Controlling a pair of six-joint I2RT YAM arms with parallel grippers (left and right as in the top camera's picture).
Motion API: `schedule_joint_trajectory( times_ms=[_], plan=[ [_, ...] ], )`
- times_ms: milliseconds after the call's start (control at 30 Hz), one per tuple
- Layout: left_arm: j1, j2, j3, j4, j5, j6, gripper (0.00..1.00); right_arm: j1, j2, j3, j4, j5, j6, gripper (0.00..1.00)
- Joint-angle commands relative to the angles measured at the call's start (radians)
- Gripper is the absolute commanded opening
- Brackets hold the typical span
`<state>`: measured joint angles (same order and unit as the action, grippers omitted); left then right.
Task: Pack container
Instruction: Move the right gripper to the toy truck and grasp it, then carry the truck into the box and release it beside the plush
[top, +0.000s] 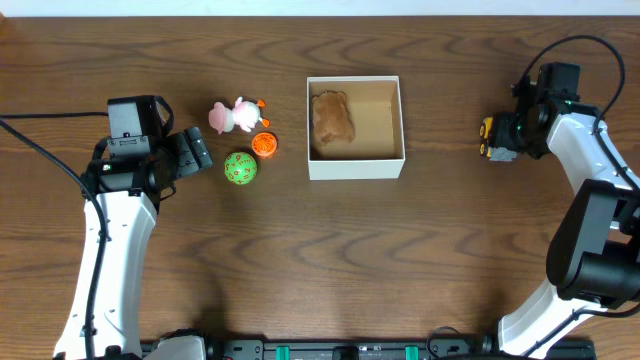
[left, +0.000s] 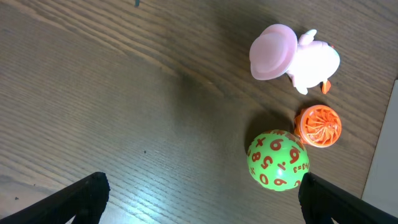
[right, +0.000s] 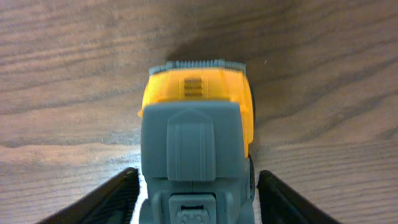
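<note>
The container (top: 355, 166) is a square white-walled box with a tan inside at the table's middle, and a brown furry toy (top: 332, 118) lies in its left half. Its white wall shows at the right edge of the left wrist view (left: 384, 155). A pink pig toy (top: 235, 115) (left: 295, 56), an orange disc (top: 264, 145) (left: 318, 125) and a green numbered ball (top: 240, 168) (left: 278, 160) lie left of the box. My left gripper (top: 200, 152) (left: 202, 202) is open and empty, just left of the ball. My right gripper (top: 505, 138) (right: 196, 202) is open, with its fingers on either side of a yellow and grey toy truck (top: 488, 130) (right: 196, 106).
The brown wooden table (top: 400, 260) carries everything. The truck stands well to the right of the box. Black cables run along the far left and behind the right arm.
</note>
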<state>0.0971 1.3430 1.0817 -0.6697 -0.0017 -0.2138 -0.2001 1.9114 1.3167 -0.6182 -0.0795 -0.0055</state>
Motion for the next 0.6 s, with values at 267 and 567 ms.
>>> schedule_joint_trajectory(
  times_ms=[267,567],
  plan=[
    [-0.002,0.005,0.022,0.000,0.002,-0.009,0.98,-0.008,0.006,-0.005,0.003,0.006,0.001,0.60],
    [-0.002,0.005,0.022,0.000,0.002,-0.009,0.98,-0.008,0.035,-0.005,0.010,0.030,0.002,0.59]
  ],
)
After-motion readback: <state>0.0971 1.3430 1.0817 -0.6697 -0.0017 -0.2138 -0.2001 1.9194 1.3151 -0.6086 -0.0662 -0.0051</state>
